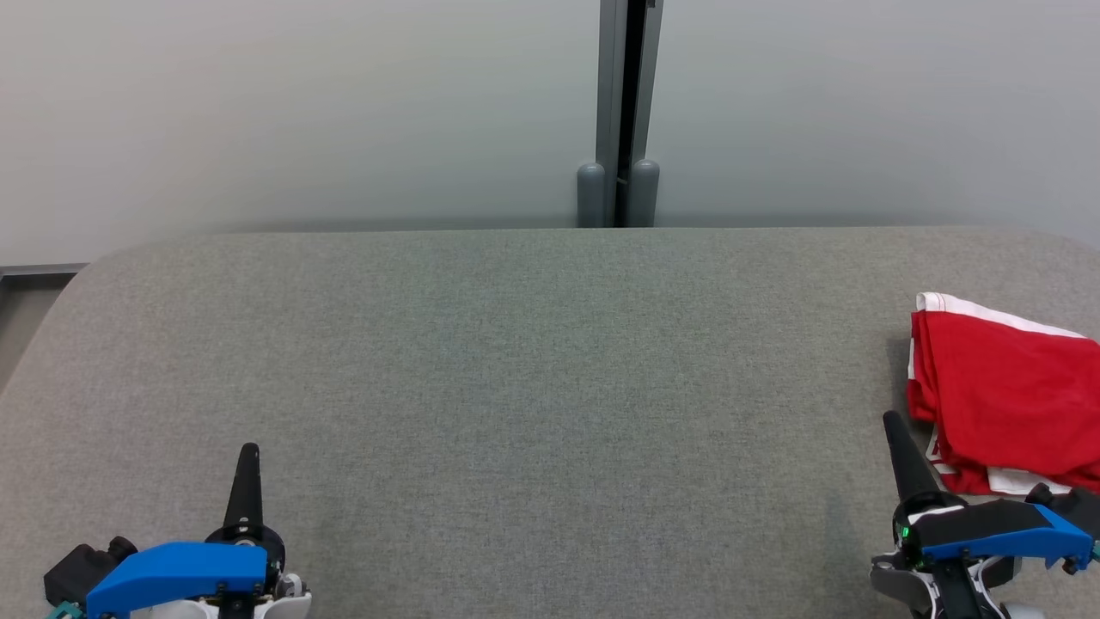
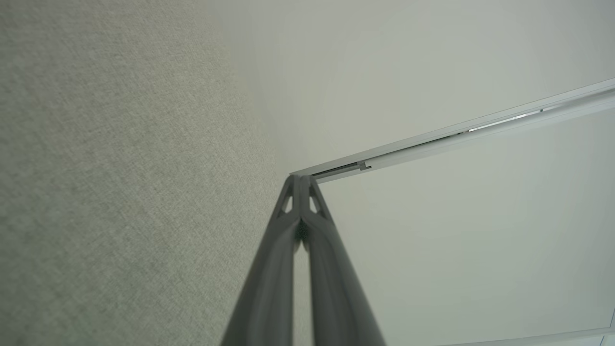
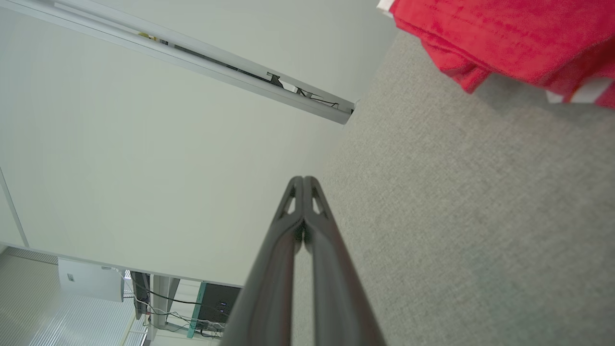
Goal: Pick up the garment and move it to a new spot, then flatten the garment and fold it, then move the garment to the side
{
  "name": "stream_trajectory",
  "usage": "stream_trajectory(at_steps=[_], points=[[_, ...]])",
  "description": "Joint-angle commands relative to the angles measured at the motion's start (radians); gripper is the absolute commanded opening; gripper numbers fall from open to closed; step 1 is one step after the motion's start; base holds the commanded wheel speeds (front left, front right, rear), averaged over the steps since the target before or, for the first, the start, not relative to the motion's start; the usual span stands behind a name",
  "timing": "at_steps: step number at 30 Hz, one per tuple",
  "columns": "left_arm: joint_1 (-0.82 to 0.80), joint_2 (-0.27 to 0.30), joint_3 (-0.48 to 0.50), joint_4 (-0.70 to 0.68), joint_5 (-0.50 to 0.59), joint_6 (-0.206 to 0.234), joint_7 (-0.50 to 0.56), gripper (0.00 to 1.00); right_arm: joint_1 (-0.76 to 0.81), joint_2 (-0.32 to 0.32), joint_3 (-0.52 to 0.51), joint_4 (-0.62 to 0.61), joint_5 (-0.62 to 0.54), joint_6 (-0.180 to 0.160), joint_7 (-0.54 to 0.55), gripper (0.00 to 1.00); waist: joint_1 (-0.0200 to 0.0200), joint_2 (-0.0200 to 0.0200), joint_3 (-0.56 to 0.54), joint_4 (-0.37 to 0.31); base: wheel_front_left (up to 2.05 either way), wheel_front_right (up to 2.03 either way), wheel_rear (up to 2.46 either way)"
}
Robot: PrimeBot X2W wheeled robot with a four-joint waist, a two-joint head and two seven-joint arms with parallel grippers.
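While closed, L gripper (image 1: 249,451), R gripper (image 1: 891,421) point fwd.

Grey table (image 1: 516,387) before a pale wall (image 1: 258,112)
The fabric-covered top has a rounded far-left corner; behind its far edge a grey post (image 1: 620,103) divides the wall panels.

Garment (image 1: 1005,395), at the table's right edge: red, with a white band along the hem and white striping beneath. Table (image 1: 516,387): mottled grey woven cloth. Left gripper (image 1: 249,451) and right gripper (image 1: 891,419): black, with blue housings. Wall (image 1: 301,112): pale grey. Post (image 1: 612,103): darker grey.
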Motion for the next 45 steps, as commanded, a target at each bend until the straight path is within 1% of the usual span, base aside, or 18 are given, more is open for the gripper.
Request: stream_trajectory(at_steps=[1, 26, 45], points=[[-0.019, 0.001, 0.009, -0.013, -0.018, -0.001, 0.008, 0.0, 0.008, -0.007, -0.005, -0.017, 0.023, 0.0, 0.007, 0.0, 0.0, 0.0, 0.0, 0.0, 0.0, 0.0, 0.0], [-0.038, -0.004, 0.033, -0.046, -0.203, -0.001, 0.063, 0.0, 0.028, -0.008, -0.022, -0.082, 0.234, 0.0, 0.062, 0.0, 0.0, 0.0, -0.001, 0.009, 0.0, 0.0, 0.0], [-0.049, -0.007, 0.045, -0.065, -0.315, -0.002, 0.097, 0.0, 0.039, -0.009, -0.034, -0.121, 0.361, 0.0, 0.096, 0.0, 0.0, 0.0, -0.002, 0.015, 0.0, 0.0, 0.0]])
